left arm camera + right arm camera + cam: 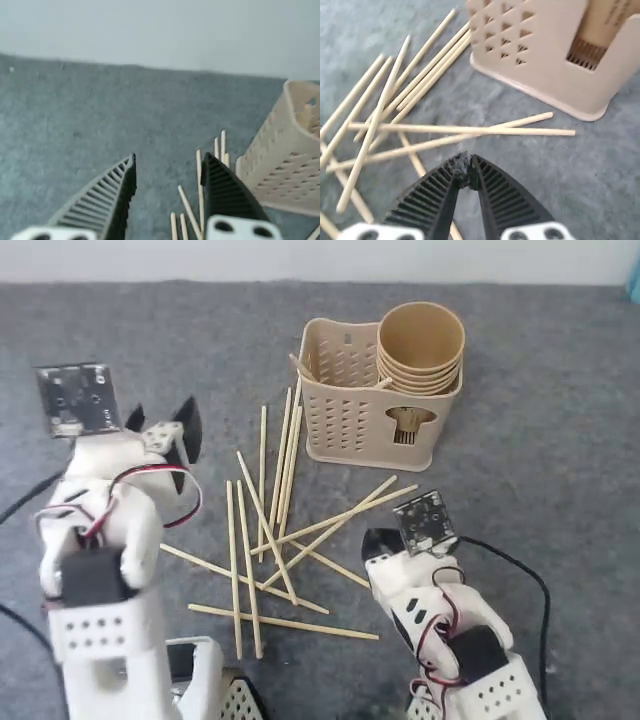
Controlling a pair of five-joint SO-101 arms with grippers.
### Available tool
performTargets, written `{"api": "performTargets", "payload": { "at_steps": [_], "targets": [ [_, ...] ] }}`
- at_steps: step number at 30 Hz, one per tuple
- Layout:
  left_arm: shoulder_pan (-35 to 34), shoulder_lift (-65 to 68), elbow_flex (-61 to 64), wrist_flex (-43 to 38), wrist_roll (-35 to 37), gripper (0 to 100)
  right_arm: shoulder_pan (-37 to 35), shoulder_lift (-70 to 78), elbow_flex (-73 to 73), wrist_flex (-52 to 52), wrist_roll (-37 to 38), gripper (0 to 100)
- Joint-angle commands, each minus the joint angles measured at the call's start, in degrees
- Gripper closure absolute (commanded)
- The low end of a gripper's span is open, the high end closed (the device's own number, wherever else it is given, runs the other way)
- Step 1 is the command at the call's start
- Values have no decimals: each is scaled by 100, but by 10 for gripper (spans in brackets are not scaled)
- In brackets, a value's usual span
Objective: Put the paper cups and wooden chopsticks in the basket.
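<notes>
Where the arms' bases stand nearest, item one: right gripper [468, 169], tips pressed together with nothing between them, close over the grey table cover [560, 470] and just short of the nearest chopsticks [470, 130]. Risk: if it goes down closed it would shove the sticks rather than take one, so it must part first.

Item two: the loose pile, many sticks lying flat on the cover between the arms, overlapped and crossed. Risk: a pinch at a crossing may lift or flick a neighbour. A thin stick lying flat may slip the pads, or be caught off-centre and swing.

Item three: left gripper [162, 430], part open and empty, beside the pile's far ends. Risk: two arms working one heap could collide.

Item four: basket [345, 430], upright beyond the pile, with at least one stick leaning inside beside the cups. Risk: a long stick brought in level would catch the rim or push the light basket.

Item five: paper cups [421, 340], stacked, already in the basket.
</notes>
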Motion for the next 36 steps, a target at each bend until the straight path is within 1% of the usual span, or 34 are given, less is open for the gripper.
{"api": "performTargets", "payload": {
  "at_steps": [1,4,7,13,17,20,23,28,33,36],
  "targets": [
    [-325,193,1226,-668,-9,801,-171,57,-352,145,387,987],
    [-422,316,1956,-1134,-9,801,-171,198,-404,145,571,987],
    [-563,527,2387,-1591,-9,801,-180,840,-677,84,703,987],
    [-853,1222,2492,-2242,9,801,-233,3090,-1846,-66,721,987],
    [-1011,1846,2413,-2646,220,801,-725,4699,-2409,-75,1011,981],
    [-1108,2391,2246,-2927,202,801,-1068,5859,-2760,-277,1020,933],
    [-1125,2989,1974,-3007,202,801,-1174,6853,-3103,-629,1020,898],
    [-1134,3771,1499,-3007,202,801,-1200,8242,-3868,-1033,1073,897],
    [-1134,3912,1393,-2989,202,801,-1182,9402,-4615,-1077,1081,897],
    [-1143,3912,1393,-2998,202,801,-1191,9824,-4897,-1015,1055,897]
  ]
}}
